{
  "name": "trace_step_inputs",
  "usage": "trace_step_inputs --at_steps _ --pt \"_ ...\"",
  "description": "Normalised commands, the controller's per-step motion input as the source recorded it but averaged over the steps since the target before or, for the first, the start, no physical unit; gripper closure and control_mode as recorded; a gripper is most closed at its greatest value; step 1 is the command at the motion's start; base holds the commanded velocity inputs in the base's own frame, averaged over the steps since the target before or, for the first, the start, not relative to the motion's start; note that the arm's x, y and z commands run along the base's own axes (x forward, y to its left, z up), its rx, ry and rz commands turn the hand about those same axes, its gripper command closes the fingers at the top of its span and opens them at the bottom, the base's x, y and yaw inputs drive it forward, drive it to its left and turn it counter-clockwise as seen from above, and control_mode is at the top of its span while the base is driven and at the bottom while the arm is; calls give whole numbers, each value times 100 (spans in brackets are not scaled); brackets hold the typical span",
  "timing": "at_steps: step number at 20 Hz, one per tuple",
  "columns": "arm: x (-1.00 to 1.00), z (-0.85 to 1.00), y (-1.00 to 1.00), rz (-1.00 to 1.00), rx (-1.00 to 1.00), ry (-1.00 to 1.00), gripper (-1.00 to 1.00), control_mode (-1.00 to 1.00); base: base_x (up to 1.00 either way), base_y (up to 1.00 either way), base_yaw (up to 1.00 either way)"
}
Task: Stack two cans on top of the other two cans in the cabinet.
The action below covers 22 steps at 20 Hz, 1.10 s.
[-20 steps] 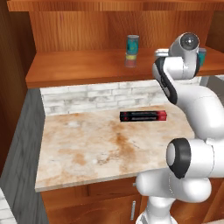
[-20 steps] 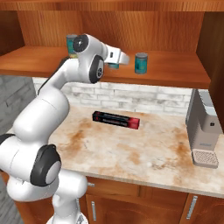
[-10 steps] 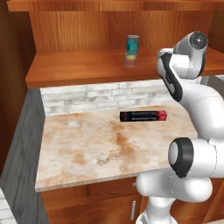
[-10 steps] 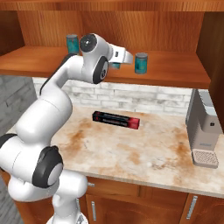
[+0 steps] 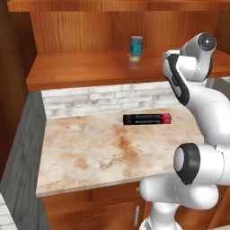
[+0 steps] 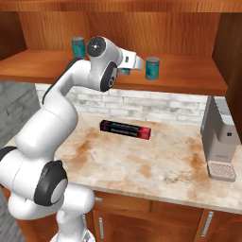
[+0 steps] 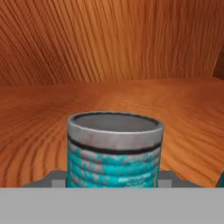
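A mottled beige stone counter over wooden base doors — white brick backsplash behind it; a grey coffee machine at its right end.

The cabinet looked like reddish-brown wood, its shelf planks and back panel streaked with clear grain and a faint sheen. The can close to the hand camera looked like metal: a dull grey rim, scuffed and matt, over a ribbed teal wall with worn, patchy paint. The counter had the smooth, mottled look of polished stone, beige with rusty stains. Behind it ran a wall of rough whitish brick. The long box was black and red, slightly glossy. The arm wore smooth, shiny white plastic.
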Motion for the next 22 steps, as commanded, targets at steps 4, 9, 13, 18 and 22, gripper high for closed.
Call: trace_step_inputs --at_steps 4,9,13,18,22 --pt "0 14 12 -6 0 -9 100 -100 0 0 0" --pt "-9 25 12 -17 0 -18 100 -100 0 0 0" --pt "-19 26 2 -26 -1 -14 100 -100 0 0 0" --pt "-9 29 0 -26 0 -4 100 -100 0 0 0" --pt "-6 40 -1 -20 0 -9 100 -100 0 0 0"
